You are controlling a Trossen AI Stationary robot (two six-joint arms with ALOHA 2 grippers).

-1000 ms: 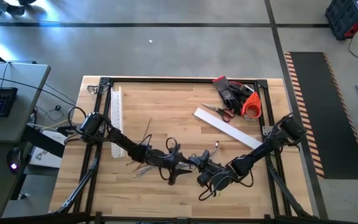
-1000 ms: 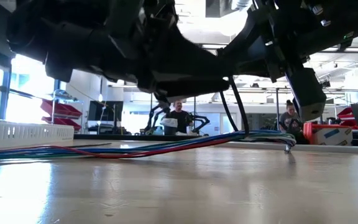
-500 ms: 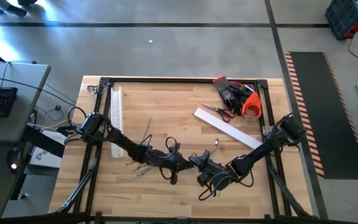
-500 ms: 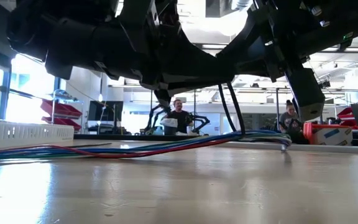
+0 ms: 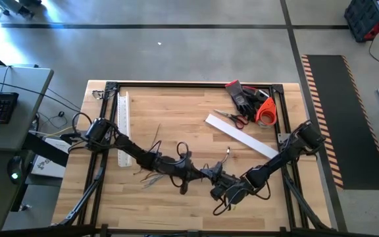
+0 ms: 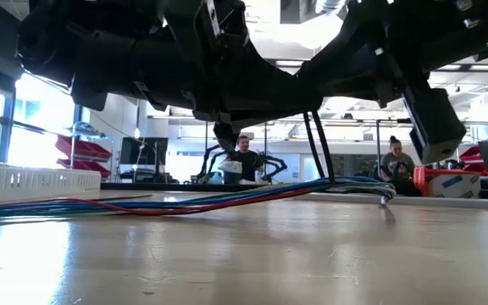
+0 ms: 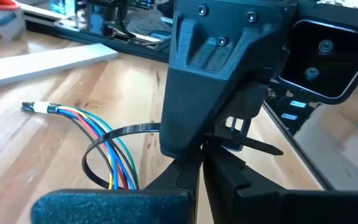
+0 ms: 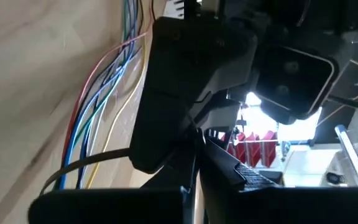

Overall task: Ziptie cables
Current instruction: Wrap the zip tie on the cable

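High view: both arms meet low at the worktop's [image 5: 176,112] front middle. Left claw [image 5: 201,173] and right claw [image 5: 214,178] nearly touch, tip to tip, over the cables [image 5: 151,176]. Likely placed so one steadies the ziptie while the other works its tail. The cables' frayed ends splay near the left arm, beside the white slotted duct [image 5: 123,125]. Scissors [image 5: 230,118], gloves [image 5: 242,97], an orange tape roll [image 5: 266,113] and a flat white strip [image 5: 241,137] lie well apart at the far right, unused.

Low view: the cables [image 6: 185,202] run flat along the wood, a limp bundle of blue, grey and red, rising slightly toward the right under the arms. Two thin dark ziptie legs [image 6: 322,148] stand up from the bundle to the claws above, so the strip looks looped around it. People sit in the room behind.

Left wrist view: left claw [image 7: 202,163] clenched, fingers together, close against the right arm's claw housing. The ziptie [image 7: 114,135] is a thin glossy black band curved round the cables [image 7: 107,149], its pointed tail [image 7: 261,147] poking out past the right claw. The loop is loose, not cinched.

Right wrist view: right claw [image 8: 196,152] clenched, seemingly pinching the ziptie [image 8: 89,159]; the contact itself is hidden. Thin coloured cables [image 8: 98,93] fan across smooth pale wood.
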